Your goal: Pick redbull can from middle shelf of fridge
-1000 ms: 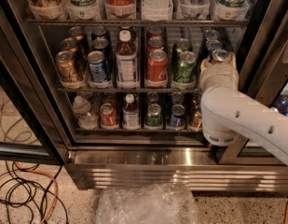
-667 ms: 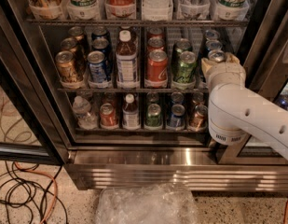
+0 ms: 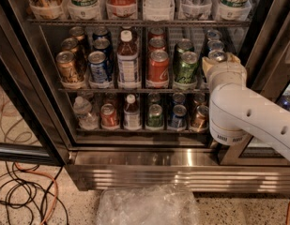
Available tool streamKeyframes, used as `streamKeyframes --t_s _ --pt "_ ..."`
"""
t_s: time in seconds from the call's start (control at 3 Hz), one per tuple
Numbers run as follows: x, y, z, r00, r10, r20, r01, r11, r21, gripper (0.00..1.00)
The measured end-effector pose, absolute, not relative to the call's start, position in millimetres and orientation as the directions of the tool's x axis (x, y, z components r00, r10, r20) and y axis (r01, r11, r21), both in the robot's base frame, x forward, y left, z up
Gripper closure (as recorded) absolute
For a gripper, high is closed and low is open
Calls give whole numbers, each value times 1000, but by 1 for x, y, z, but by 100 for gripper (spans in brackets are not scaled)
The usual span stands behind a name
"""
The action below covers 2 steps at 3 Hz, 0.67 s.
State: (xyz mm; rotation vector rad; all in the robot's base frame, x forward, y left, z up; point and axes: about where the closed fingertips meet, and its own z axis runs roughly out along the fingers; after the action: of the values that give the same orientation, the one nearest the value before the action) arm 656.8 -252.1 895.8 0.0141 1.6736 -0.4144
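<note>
- We find the slim blue-and-silver redbull can at the 3 o'clock end of the thin dark wire middle shelf. It stands at the front of a file of like cans, and only its silver top shows.
- The cream-coloured tool on the white arm sits at the can's 6 o'clock, touching or nearly so. The wrist hides it, so we cannot tell whether it is spread or pressed together.
- The arm enters from 4 o'clock, which we judge keeps it inside the stainless-steel fridge opening.
- The wider green can stands just at the target's 9 o'clock — a sideways drift could knock it.
- We judge this the reach-and-grasp stage — the can is not yet lifted.
</note>
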Motion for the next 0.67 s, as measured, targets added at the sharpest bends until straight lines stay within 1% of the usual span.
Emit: streamKeyframes --t_s 0.33,0.67 --pt "654 -254 902 -123 -204 -971 256 939 -230 100" --pt "636 -245 913 -60 -208 -976 235 948 -216 100"
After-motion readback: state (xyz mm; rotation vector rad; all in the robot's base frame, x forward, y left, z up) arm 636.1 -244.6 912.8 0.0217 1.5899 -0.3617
